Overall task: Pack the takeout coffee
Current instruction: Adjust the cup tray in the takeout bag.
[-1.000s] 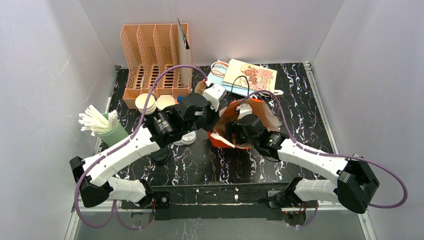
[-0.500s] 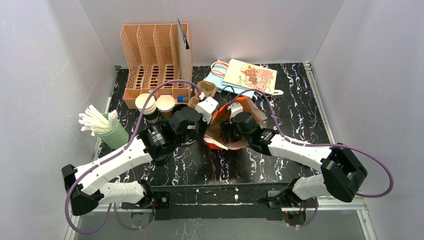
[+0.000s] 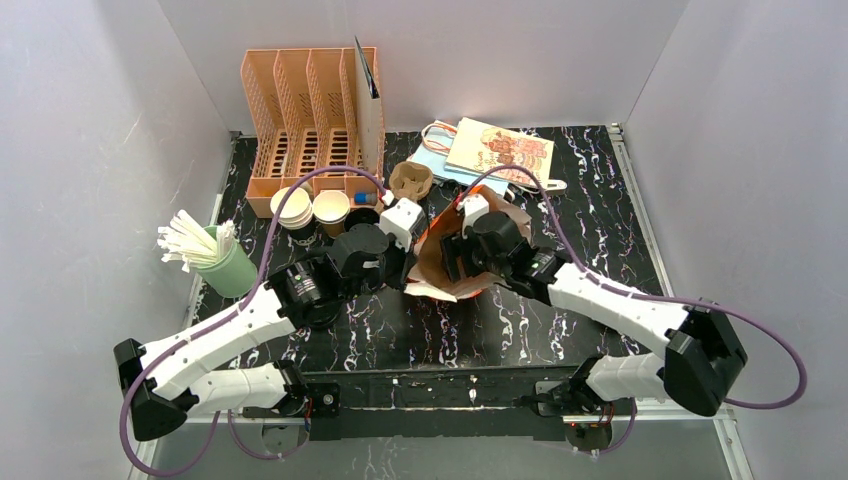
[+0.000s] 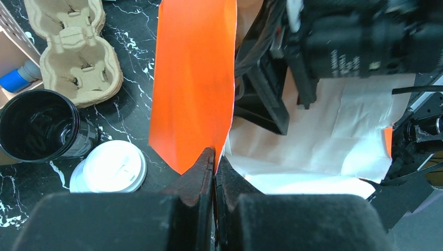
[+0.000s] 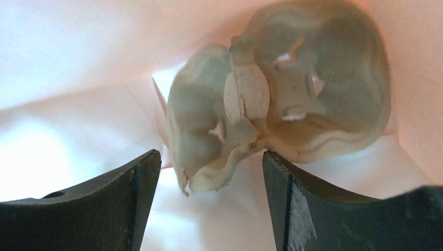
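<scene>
An orange paper bag (image 3: 440,270), white inside (image 4: 313,141), stands open at the table's middle. My left gripper (image 4: 215,157) is shut on its orange rim (image 4: 193,78). My right gripper (image 5: 209,162) is inside the bag and open, with nothing between its fingers. Just beyond its fingertips, a pulp cup carrier (image 5: 282,104) lies in the bag. A cream-topped stack with a black base and a brown cup with a cream top stand by the rack, left of both grippers.
A second pulp carrier (image 3: 410,180), a black cup (image 4: 39,125) and a white lid (image 4: 112,167) sit left of the bag. An orange rack (image 3: 310,120) stands at the back left, a green holder of white sticks (image 3: 215,255) at the left edge and printed bags (image 3: 495,150) at the back.
My left arm has drawn back toward the near left with the bag's rim, uncovering the carrier on the table. My right arm has shifted left and farther into the bag.
</scene>
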Robot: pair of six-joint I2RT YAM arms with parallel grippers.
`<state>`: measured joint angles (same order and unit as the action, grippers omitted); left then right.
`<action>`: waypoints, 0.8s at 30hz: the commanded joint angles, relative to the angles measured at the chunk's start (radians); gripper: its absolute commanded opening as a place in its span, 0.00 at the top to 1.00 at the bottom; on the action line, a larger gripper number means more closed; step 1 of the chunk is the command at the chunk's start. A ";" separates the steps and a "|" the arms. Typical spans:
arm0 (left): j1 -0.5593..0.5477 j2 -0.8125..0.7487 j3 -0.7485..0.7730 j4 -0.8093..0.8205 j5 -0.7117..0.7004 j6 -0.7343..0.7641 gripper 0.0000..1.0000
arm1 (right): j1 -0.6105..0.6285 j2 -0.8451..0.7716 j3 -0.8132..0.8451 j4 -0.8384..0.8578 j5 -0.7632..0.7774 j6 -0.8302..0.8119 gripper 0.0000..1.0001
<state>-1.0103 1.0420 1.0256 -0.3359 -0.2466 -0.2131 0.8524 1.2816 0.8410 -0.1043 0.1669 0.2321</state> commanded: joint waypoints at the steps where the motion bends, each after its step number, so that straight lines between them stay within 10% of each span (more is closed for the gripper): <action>1: -0.007 0.007 0.011 -0.018 -0.005 -0.022 1.00 | -0.038 -0.040 0.119 -0.113 -0.038 -0.020 0.19; 24: 0.011 0.016 0.080 0.062 -0.205 -0.148 1.00 | -0.152 0.179 0.173 -0.409 -0.240 0.046 0.39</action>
<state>-1.0100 1.1126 1.0649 -0.3668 -0.3168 -0.2779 0.6846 1.4441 1.0653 -0.3851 -0.1078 0.2066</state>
